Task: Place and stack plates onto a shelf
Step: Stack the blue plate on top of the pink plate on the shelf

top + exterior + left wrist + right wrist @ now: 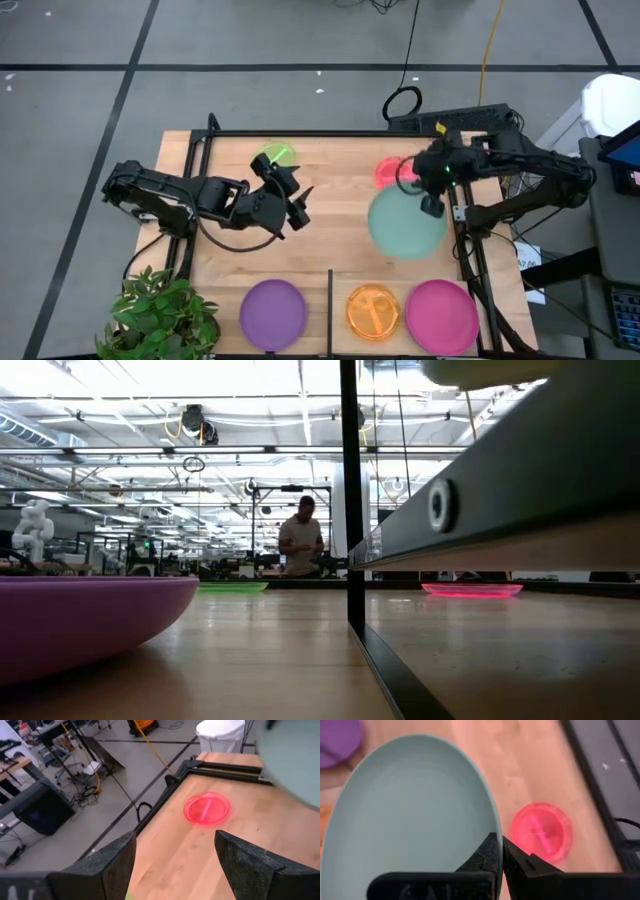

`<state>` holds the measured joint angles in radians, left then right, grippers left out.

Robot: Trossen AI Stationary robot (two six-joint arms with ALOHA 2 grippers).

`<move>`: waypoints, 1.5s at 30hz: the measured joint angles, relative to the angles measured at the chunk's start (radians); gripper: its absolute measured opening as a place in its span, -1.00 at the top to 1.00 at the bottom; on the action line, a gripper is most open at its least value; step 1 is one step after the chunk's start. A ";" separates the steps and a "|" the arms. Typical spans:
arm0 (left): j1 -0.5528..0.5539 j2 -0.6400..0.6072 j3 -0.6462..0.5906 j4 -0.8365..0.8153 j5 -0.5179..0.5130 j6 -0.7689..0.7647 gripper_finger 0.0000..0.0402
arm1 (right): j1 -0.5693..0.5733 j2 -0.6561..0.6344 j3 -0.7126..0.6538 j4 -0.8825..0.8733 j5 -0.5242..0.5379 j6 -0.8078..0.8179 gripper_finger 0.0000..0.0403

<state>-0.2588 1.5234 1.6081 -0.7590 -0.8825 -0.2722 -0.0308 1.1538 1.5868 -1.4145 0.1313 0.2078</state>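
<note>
The pale teal plate (pixel 405 228) hangs above the wood surface (pixel 330 215) at about three o'clock from its centre, pinched by its rim in the right end effector (pixel 501 851), whose two dark fingers are closed tight on the plate's edge. Just past it, toward one o'clock, the red-pink plate (pixel 392 172) lies flat near the back rail. The green plate (pixel 276 157) lies flat at about eleven o'clock, with the left end effector (pixel 297 207) just beside it, toward the middle of the surface, its fingers (pixel 112 865) spread wide apart and holding nothing. Along the six o'clock edge the purple plate (pixel 273 313) rests at seven o'clock, left of the thin black divider bar (pixel 330 312); right of that bar, on the shelf (pixel 340 330), the orange plate (pixel 373 311) and the magenta plate (pixel 441 315) lie side by side. A potted plant (pixel 160 315) stands off the eight o'clock corner. Far behind, a person (pixel 301 540) stands in the room.
</note>
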 joint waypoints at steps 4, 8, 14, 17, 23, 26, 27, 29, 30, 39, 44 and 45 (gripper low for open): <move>0.000 0.002 0.000 -0.001 0.001 -0.060 -0.37 | 0.082 -0.017 -0.071 0.003 -0.084 0.024 1.00; -0.011 0.002 0.000 0.000 0.012 -0.081 -0.37 | 0.163 -0.037 -0.164 0.033 -0.133 0.081 1.00; -0.020 0.002 0.000 -0.003 0.071 -0.115 -0.37 | 0.258 -0.069 -0.308 0.080 -0.199 0.173 1.00; -0.021 0.002 0.000 -0.020 0.080 -0.136 -0.37 | 0.303 -0.083 -0.363 0.104 -0.218 0.206 1.00; -0.020 0.002 0.000 -0.071 0.099 -0.177 -0.37 | 0.391 -0.092 -0.441 0.167 -0.240 0.294 1.00; -0.020 0.002 0.000 -0.084 0.100 -0.186 -0.37 | 0.439 -0.092 -0.471 0.204 -0.241 0.330 1.00; -0.020 0.002 0.000 -0.084 0.100 -0.186 -0.37 | 0.452 -0.092 -0.481 0.215 -0.240 0.340 1.00; -0.020 0.002 0.000 -0.084 0.100 -0.188 -0.37 | 0.480 -0.092 -0.499 0.237 -0.240 0.361 1.00; -0.020 0.002 0.000 -0.084 0.100 -0.192 -0.37 | 0.495 -0.092 -0.507 0.244 -0.240 0.372 1.00; -0.020 0.002 0.000 -0.084 0.103 -0.209 -0.37 | 0.632 -0.092 -0.582 0.333 -0.239 0.413 1.00; -0.021 0.002 0.000 -0.084 0.141 -0.209 -0.37 | 0.683 -0.092 -0.610 0.376 -0.239 0.427 1.00; -0.020 0.002 0.000 -0.085 0.149 -0.209 -0.37 | 0.690 -0.092 -0.615 0.384 -0.238 0.433 1.00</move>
<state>-0.2793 1.5253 1.6081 -0.8436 -0.7335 -0.4808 0.6594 1.0622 0.9716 -1.0310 -0.1072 0.6407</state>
